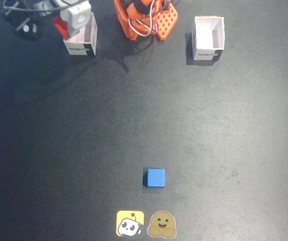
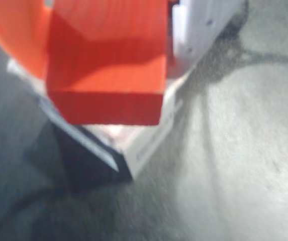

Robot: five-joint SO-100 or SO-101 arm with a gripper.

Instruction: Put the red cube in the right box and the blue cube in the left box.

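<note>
In the fixed view my gripper [image 1: 65,24] hangs at the upper left, shut on the red cube [image 1: 60,27], over the left rim of a white box [image 1: 83,42]. The wrist view shows the red cube [image 2: 108,85] large between an orange finger [image 2: 13,40] and a white finger [image 2: 199,30] of the gripper [image 2: 108,50]. That same white box [image 2: 146,143] lies right under it. A second white box [image 1: 208,39] stands at the upper right of the fixed view and looks empty. The blue cube [image 1: 156,177] sits alone on the dark mat, low in the centre.
The orange arm base [image 1: 145,19] stands between the two boxes at the top. Cables [image 1: 43,88] trail across the mat at the upper left. Two stickers [image 1: 146,224] lie at the bottom edge below the blue cube.
</note>
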